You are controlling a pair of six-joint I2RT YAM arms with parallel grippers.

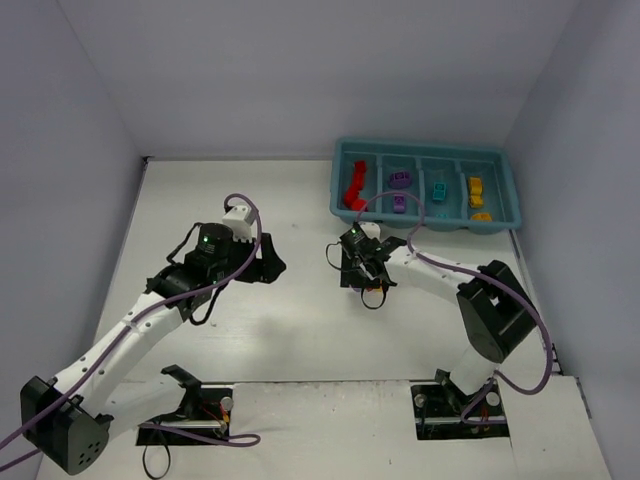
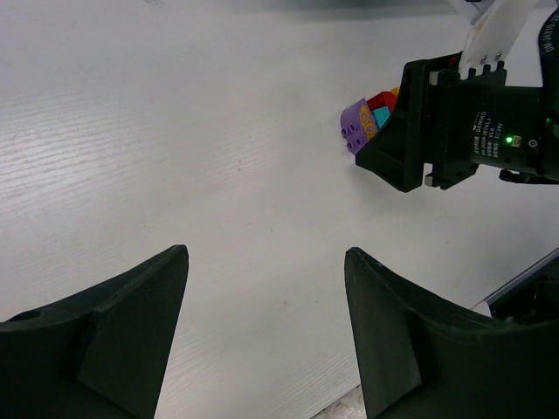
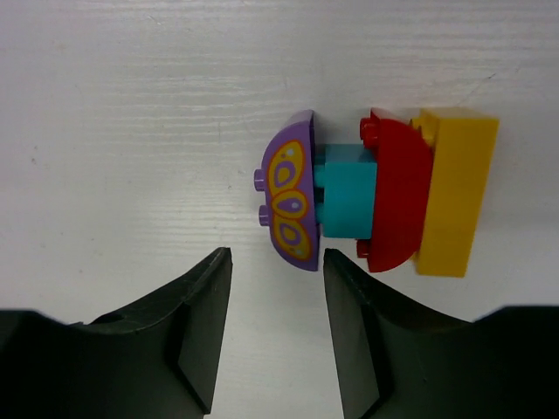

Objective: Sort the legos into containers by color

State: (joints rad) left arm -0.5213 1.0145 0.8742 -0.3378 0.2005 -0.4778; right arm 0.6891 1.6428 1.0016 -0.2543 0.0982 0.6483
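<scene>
The right claw (image 3: 275, 271), parted narrowly and empty, is best lowered squarely over the stack (image 3: 376, 201) so that the purple end is pinched across its flat faces. The left claw (image 2: 266, 262), spread wide and empty, may be needed to steady the yellow end. The stack lies sideways on the desk (image 3: 131, 105), right of centre in the right wrist view: printed purple dome, cyan, red, yellow. The tray (image 1: 425, 146) is seen upper right in the top view.

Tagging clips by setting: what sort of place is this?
Probably a robot lab test booth: plain white walls enclose a white table, the left arm and right arm are bolted at its near edge, and a teal tray holds sorted toy bricks.
</scene>
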